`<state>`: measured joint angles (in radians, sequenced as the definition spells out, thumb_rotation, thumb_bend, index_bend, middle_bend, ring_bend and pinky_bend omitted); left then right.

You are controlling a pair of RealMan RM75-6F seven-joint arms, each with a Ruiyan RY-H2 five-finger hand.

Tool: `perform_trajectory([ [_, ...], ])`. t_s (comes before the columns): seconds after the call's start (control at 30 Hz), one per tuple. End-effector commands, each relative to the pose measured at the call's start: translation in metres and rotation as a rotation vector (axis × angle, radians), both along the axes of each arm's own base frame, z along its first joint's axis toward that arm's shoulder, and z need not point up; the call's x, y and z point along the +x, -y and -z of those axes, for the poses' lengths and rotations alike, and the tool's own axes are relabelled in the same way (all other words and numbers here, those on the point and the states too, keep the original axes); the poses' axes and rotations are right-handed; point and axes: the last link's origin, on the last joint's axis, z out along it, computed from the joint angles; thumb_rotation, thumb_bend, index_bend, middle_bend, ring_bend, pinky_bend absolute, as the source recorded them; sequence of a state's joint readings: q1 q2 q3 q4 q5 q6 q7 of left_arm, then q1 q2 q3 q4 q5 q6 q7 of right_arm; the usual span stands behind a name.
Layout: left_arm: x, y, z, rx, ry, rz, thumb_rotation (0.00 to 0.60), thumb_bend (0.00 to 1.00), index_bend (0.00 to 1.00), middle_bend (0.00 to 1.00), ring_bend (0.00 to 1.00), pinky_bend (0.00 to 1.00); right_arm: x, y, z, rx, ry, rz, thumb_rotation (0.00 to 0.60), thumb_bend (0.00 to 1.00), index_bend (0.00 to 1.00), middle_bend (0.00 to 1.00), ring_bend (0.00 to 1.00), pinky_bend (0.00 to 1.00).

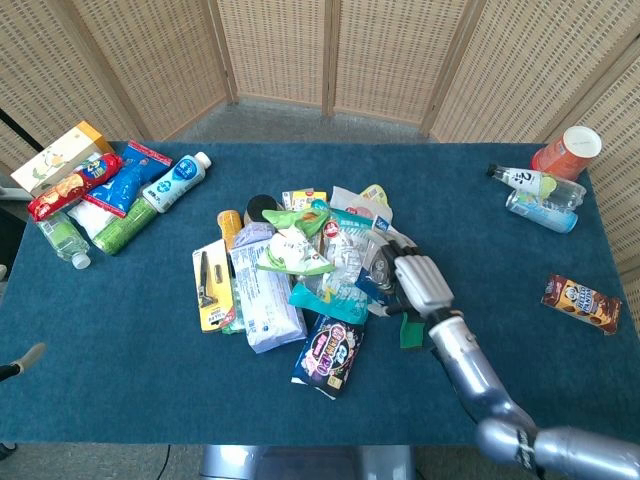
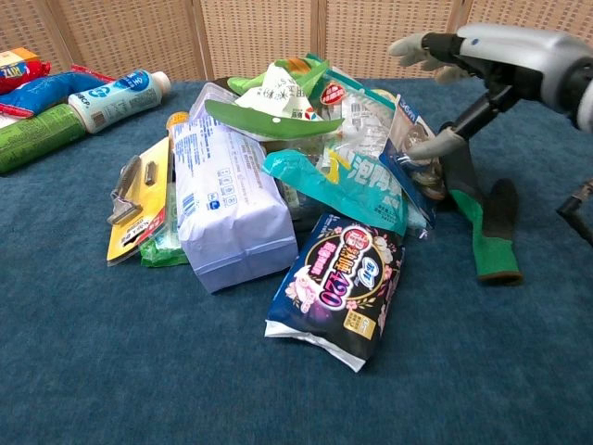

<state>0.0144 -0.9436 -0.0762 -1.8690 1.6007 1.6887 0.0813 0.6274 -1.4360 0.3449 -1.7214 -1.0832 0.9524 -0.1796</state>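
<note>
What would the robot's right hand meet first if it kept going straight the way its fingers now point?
Probably the clear plastic packets at the top right of the pile. The right hand hovers open above the black and green glove, fingers aimed toward the heap; depth is unclear.

My right hand (image 1: 418, 282) is raised above the table, palm down, fingers (image 2: 414, 46) spread and extended, thumb angled downward; it holds nothing. My right forearm runs back toward the near right edge. My left hand shows in neither view.
</note>
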Motion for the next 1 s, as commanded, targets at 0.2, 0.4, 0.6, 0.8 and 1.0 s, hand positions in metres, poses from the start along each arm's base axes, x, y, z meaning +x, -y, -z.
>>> perform_trajectory([
  [0.2,-0.006,-0.006,0.008,-0.019,-0.02,-0.03,0.6,0.0,0.07,0.0,0.0,0.0,0.039,0.042,0.018,0.001,-0.006,-0.012,0.6,0.0,0.0,0.0,0.0,0.0],
  [0.4,-0.01,-0.011,0.012,-0.032,-0.026,-0.048,0.6,0.0,0.07,0.0,0.0,0.0,0.065,0.048,0.024,0.008,-0.012,-0.029,0.6,0.0,0.0,0.0,0.0,0.0],
  [0.6,-0.012,-0.013,0.015,-0.044,-0.028,-0.051,0.6,0.0,0.07,0.0,0.0,0.0,0.09,0.056,0.038,0.033,-0.036,-0.057,0.6,0.0,0.0,0.0,0.0,0.0],
  [0.8,-0.014,-0.015,0.013,-0.035,-0.028,-0.059,0.6,0.0,0.07,0.0,0.0,0.0,0.098,0.061,0.054,0.05,-0.081,-0.077,0.6,0.0,0.0,0.0,0.0,0.0],
  [1.0,-0.016,-0.015,0.011,-0.031,-0.026,-0.065,0.6,0.0,0.07,0.0,0.0,0.0,0.105,0.059,0.071,0.08,-0.131,-0.121,0.6,0.0,0.0,0.0,0.0,0.0],
])
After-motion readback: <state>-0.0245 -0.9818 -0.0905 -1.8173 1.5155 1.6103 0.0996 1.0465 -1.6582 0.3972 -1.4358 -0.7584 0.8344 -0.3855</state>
